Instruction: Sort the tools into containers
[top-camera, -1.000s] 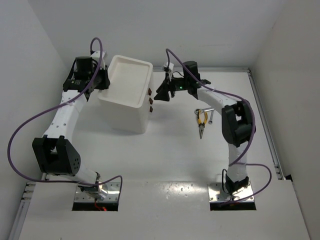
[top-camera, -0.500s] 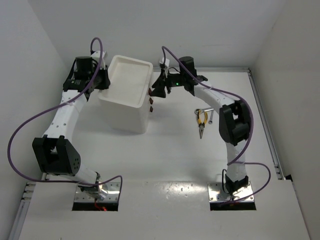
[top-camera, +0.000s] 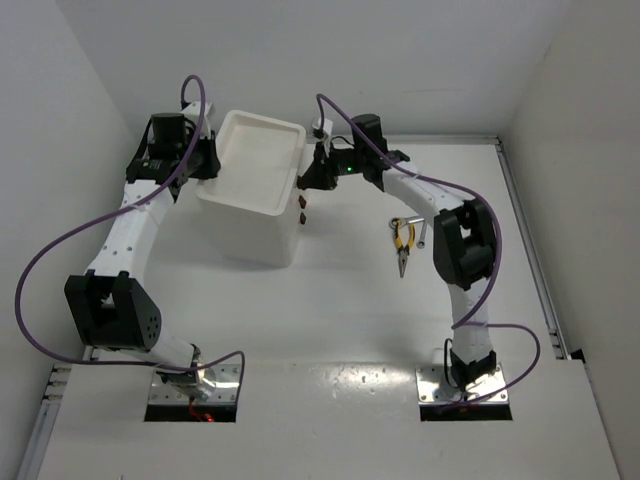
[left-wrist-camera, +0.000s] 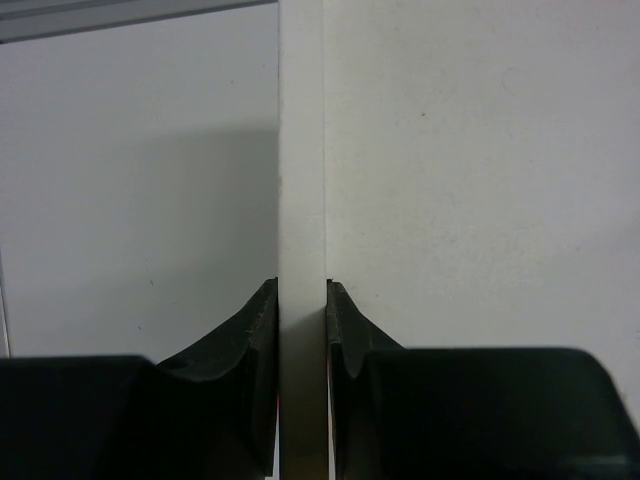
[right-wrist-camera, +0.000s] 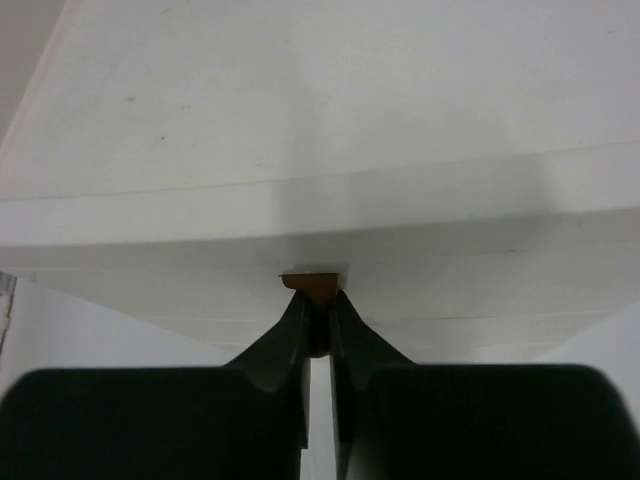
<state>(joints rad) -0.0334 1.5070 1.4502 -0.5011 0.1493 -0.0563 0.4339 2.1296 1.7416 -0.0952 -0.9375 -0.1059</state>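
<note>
A large white bin (top-camera: 250, 235), one of the containers, stands at the back left. My left gripper (top-camera: 208, 166) is shut on its left rim (left-wrist-camera: 301, 150), one finger on each side of the wall. My right gripper (top-camera: 306, 182) is at the bin's right side, its fingers closed on a small brown tab (right-wrist-camera: 311, 281) under the bin's rim (right-wrist-camera: 320, 130). Of the tools, yellow-handled pliers (top-camera: 402, 240) and a silver wrench (top-camera: 421, 233) lie on the table to the right, apart from both grippers.
Two more brown tabs (top-camera: 302, 208) sit on the bin's right wall below the gripper. White walls close the table at the back and both sides. A metal rail (top-camera: 530, 260) runs along the table's right edge.
My right gripper has moved left to the bin's right side and closed its fingers on the top brown tab. The left arm and the bin have not moved.
</note>
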